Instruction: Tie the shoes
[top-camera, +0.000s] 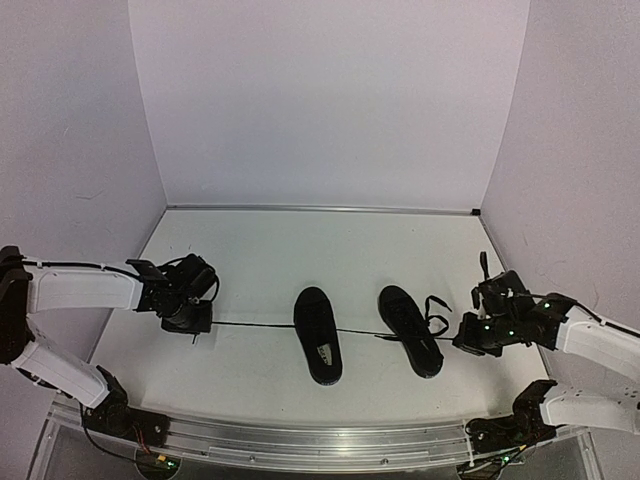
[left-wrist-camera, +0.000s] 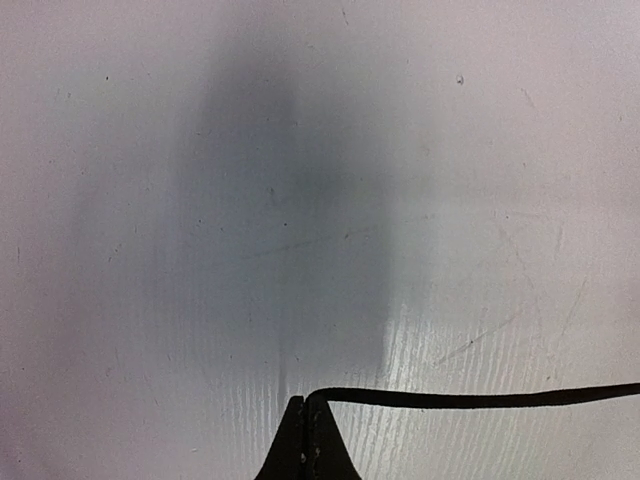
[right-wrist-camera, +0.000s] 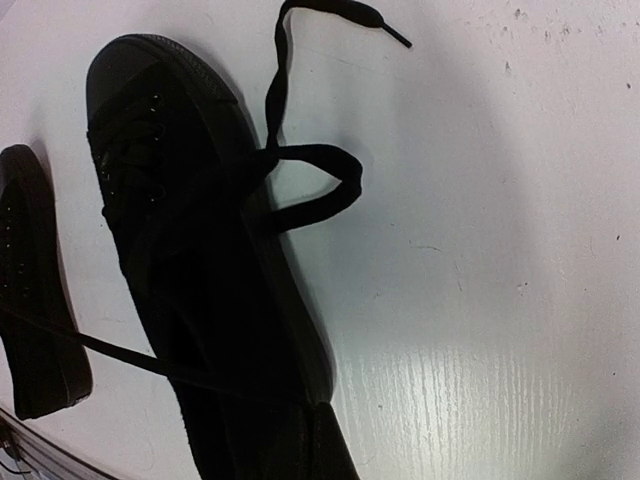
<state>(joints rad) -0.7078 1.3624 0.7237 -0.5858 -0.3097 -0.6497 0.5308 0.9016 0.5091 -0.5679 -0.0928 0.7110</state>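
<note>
Two black shoes lie side by side mid-table: the left shoe (top-camera: 318, 335) with a white insole label, and the right shoe (top-camera: 410, 328). My left gripper (top-camera: 201, 333) is shut on a thin black lace (left-wrist-camera: 470, 400), pinched at its tips (left-wrist-camera: 305, 402). That lace runs taut to the right, across both shoes. My right gripper (top-camera: 463, 345) sits just right of the right shoe. In the right wrist view its jaws (right-wrist-camera: 325, 410) are shut against the right shoe (right-wrist-camera: 190, 250), and the taut lace (right-wrist-camera: 100, 348) ends at their tips. A loose lace loop (right-wrist-camera: 330, 180) lies beside the right shoe.
White walls close in the table on the left, back and right, and a metal rail (top-camera: 300, 445) runs along the near edge. The left shoe (right-wrist-camera: 35, 300) shows at the left edge of the right wrist view.
</note>
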